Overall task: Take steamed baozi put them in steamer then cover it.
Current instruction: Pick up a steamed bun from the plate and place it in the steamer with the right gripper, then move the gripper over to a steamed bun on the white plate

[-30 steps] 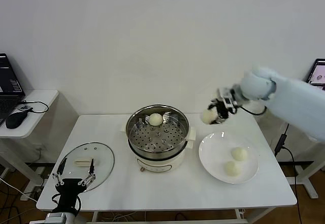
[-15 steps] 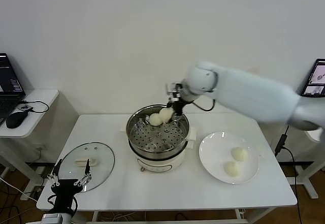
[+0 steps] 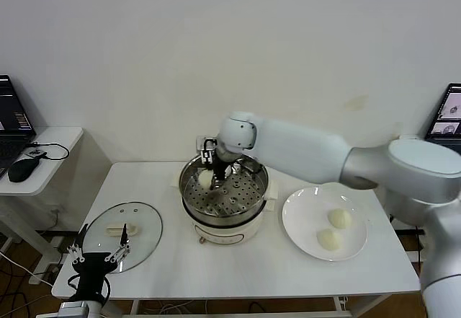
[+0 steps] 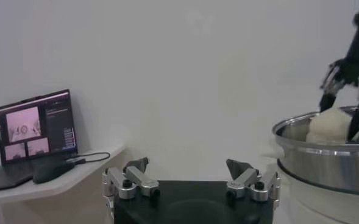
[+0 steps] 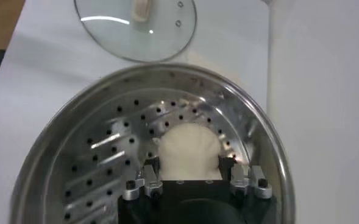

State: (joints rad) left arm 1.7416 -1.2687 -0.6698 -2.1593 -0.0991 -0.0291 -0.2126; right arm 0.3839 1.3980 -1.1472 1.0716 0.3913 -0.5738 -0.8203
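A steamed baozi (image 5: 189, 149) is clamped in the right claw (image 3: 214, 176), which is lowered inside the steamer (image 3: 225, 192) at the middle of the counter (image 3: 238, 275). Two more baozi (image 3: 334, 228) are seen on the white plate (image 3: 295, 221) to the steamer's right. The cover (image 3: 122, 226) lies flat to the steamer's left. Near the cover's front edge, the left claw (image 3: 97, 254) is held with its fingers (image 4: 125, 181) apart, gripping nothing.

A white plate (image 3: 302, 221) on the table (image 3: 238, 267); laptop (image 4: 36, 125) and mouse (image 3: 21, 169) aside.
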